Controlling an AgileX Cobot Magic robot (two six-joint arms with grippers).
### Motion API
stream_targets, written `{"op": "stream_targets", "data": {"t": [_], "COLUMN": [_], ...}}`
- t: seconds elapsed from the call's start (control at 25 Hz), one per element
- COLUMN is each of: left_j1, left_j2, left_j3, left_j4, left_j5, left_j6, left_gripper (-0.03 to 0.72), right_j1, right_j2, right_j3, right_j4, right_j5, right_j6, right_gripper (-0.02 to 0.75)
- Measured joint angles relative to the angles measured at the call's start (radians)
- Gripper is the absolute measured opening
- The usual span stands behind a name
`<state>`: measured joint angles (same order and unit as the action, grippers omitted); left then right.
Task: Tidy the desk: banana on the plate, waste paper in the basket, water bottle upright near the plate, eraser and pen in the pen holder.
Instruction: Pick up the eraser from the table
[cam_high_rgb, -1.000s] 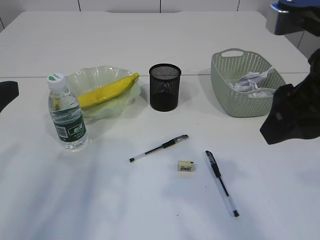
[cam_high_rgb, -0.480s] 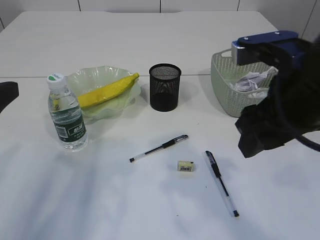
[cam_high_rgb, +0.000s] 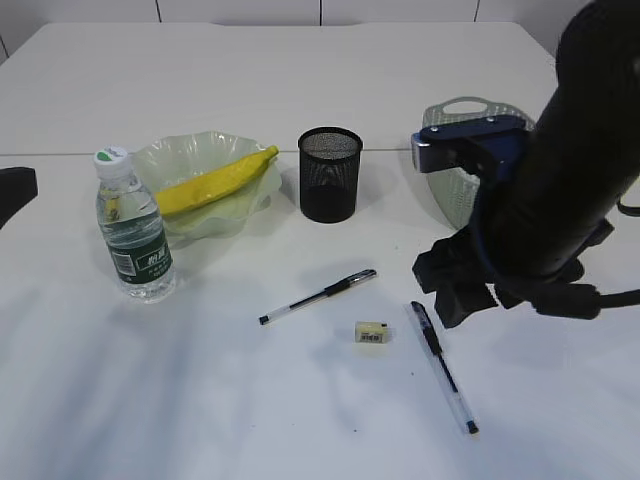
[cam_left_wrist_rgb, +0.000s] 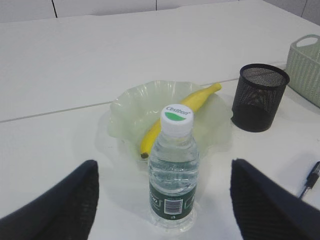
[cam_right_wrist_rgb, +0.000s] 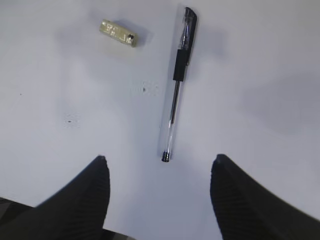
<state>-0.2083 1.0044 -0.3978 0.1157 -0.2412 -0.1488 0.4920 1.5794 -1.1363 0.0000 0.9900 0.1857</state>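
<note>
Pen (cam_right_wrist_rgb: 177, 85) under my right tool (cam_right_wrist_rgb: 159, 192) is what I go for now: it lies flat on the worktop (cam_high_rgb: 200, 400), tip toward the camera of that wrist, and the two fingers stand apart on either side of its line, touching nothing. I keep them spread so that they can come down across the thin barrel. This tool hovers above the pen's cap end in the exterior view, not yet on it.

Just beside this pen is the eraser (cam_high_rgb: 372, 332), also loose on the worktop, and a little further left the second pen (cam_high_rgb: 318, 296) lies at a slant. I judge that all three are left to do.

My left tool (cam_left_wrist_rgb: 160, 200) is also open and empty; the water bottle (cam_left_wrist_rgb: 173, 170) stands upright out in front of its fingers, apart from both, right beside the plate (cam_high_rgb: 170, 160), so I think this part is done. The banana (cam_high_rgb: 215, 181) rests on the plate. Behind, the pen holder (cam_high_rgb: 329, 174) stands upright and near enough for a short carry. The basket (cam_high_rgb: 447, 160), mostly hidden by my right arm, is furthest.
</note>
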Motion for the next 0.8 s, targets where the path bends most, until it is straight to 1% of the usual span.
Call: {"op": "stream_targets", "data": {"t": [0.56,0.8], "left_j1": [0.000,0.000], "left_j2": [0.000,0.000], "left_j3": [0.000,0.000], "left_j4": [0.000,0.000], "left_j5": [0.015,0.021], "left_j6": [0.000,0.000], "left_gripper": [0.580,0.580], "right_j1": [0.000,0.000], "right_j2": [0.135,0.193], "right_j3": [0.000,-0.008], "right_j4": [-0.071,-0.121], "right_j5": [-0.132,-0.171], "right_j6": [0.008,0.010], "right_gripper": [0.465,0.465]}}
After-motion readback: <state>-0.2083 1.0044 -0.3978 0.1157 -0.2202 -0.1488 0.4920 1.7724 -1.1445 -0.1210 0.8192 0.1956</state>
